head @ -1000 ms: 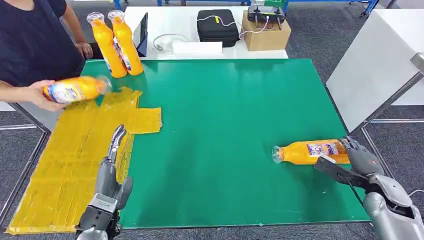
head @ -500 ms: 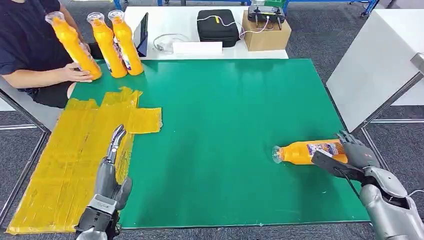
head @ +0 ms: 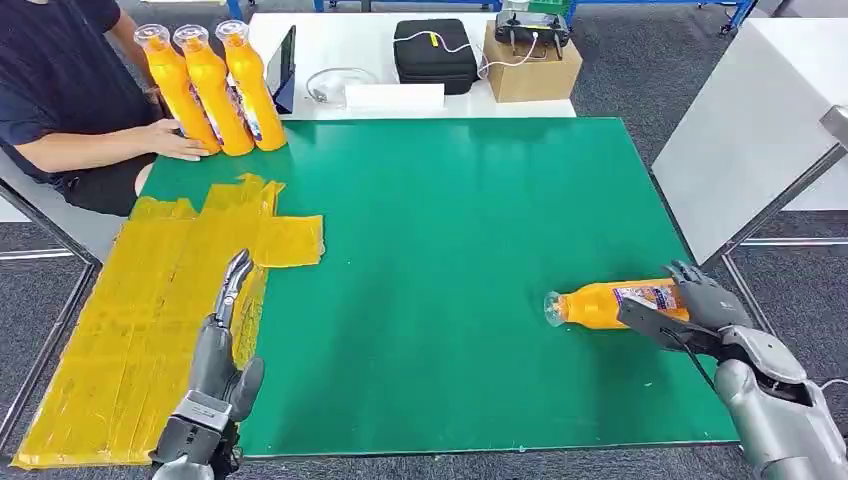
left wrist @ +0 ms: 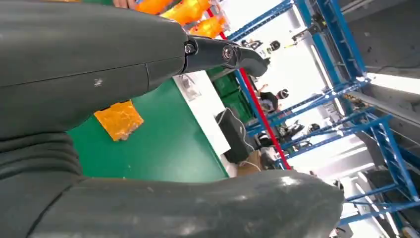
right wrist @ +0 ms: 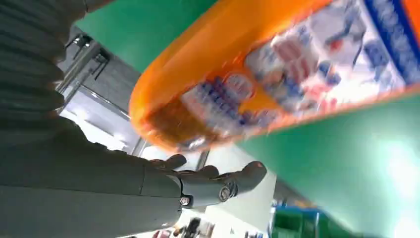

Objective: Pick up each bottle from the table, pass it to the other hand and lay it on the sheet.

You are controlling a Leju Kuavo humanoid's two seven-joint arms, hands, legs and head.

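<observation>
An orange bottle (head: pixel 615 303) lies on its side near the right edge of the green table (head: pixel 450 220), cap pointing toward the middle. The robot's right hand (head: pixel 700 305) sits at the bottle's base, fingers spread around that end; I cannot tell whether they actually grip it. A broad stretch of bare green separates the bottle from the yellow sheet (head: pixel 150 310), which covers the table's left side right up to its edges. The left hand (head: pixel 222 330) hovers over the sheet's inner border, fingers straight, together and holding nothing. At the far left corner three upright bottles (head: pixel 210 90) stand side by side, a person's hand (head: pixel 180 142) touching the nearest.
</observation>
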